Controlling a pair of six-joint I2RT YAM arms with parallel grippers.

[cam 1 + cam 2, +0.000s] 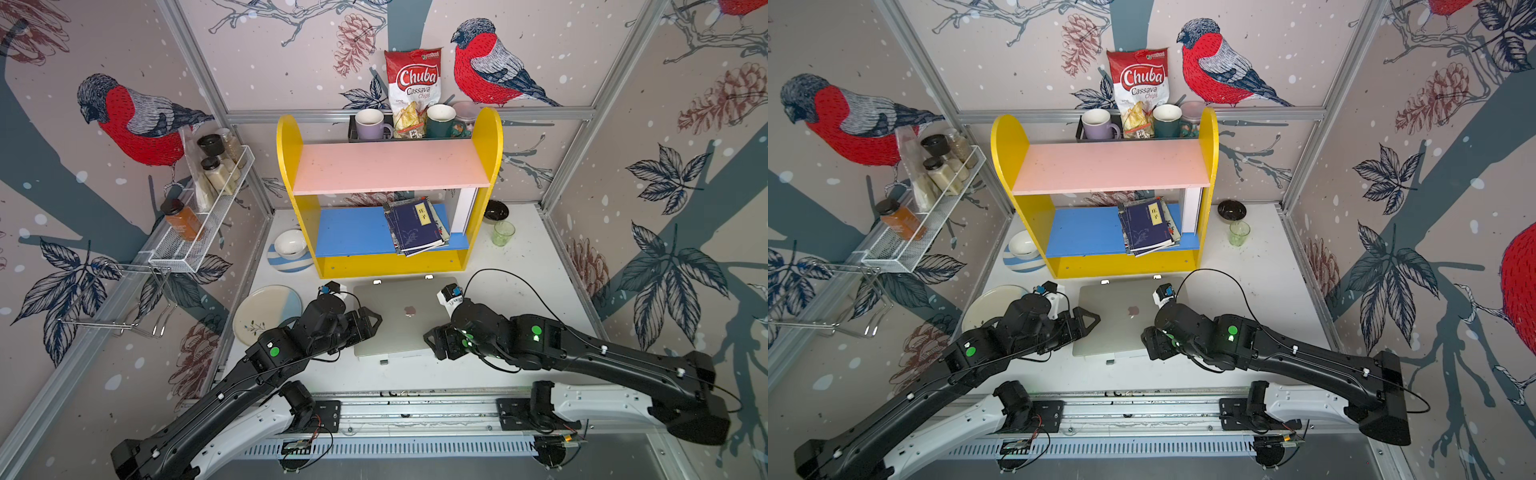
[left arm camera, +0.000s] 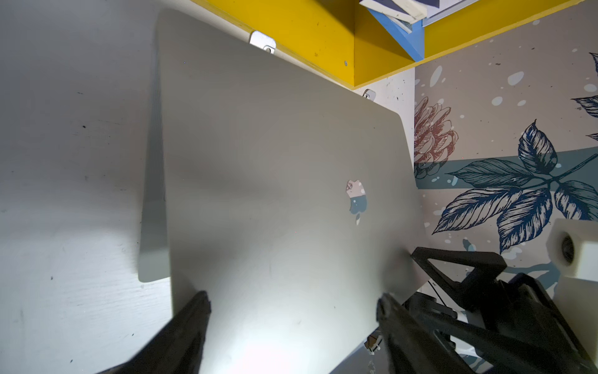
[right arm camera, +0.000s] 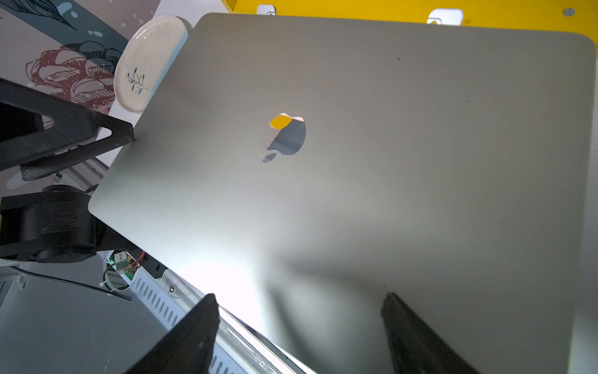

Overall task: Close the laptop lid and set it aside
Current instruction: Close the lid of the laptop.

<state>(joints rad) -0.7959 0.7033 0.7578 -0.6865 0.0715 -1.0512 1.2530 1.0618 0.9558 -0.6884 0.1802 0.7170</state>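
The silver laptop (image 1: pixel 401 328) (image 1: pixel 1121 328) lies in front of the yellow shelf with the laptop lid (image 2: pixel 275 194) (image 3: pixel 372 194) partly open, apple logo up. A strip of the base shows beside the lid in the left wrist view, and the lid is not fully down. My left gripper (image 1: pixel 372 321) (image 1: pixel 1093 320) (image 2: pixel 293 301) is open at the laptop's left edge, one finger (image 3: pixel 119 136) touching that edge. My right gripper (image 1: pixel 431 338) (image 1: pixel 1147 337) (image 3: pixel 299 301) is open at the front right corner, holding nothing.
The yellow shelf (image 1: pixel 390 266) stands right behind the laptop, and two silver stand tabs (image 1: pixel 377 282) poke out at the back edge. A pale plate (image 1: pixel 257 307) lies to the left. A white bowl (image 1: pixel 290 244) sits back left. A green glass (image 1: pixel 503 232) and black bowl (image 1: pixel 495 210) stand back right.
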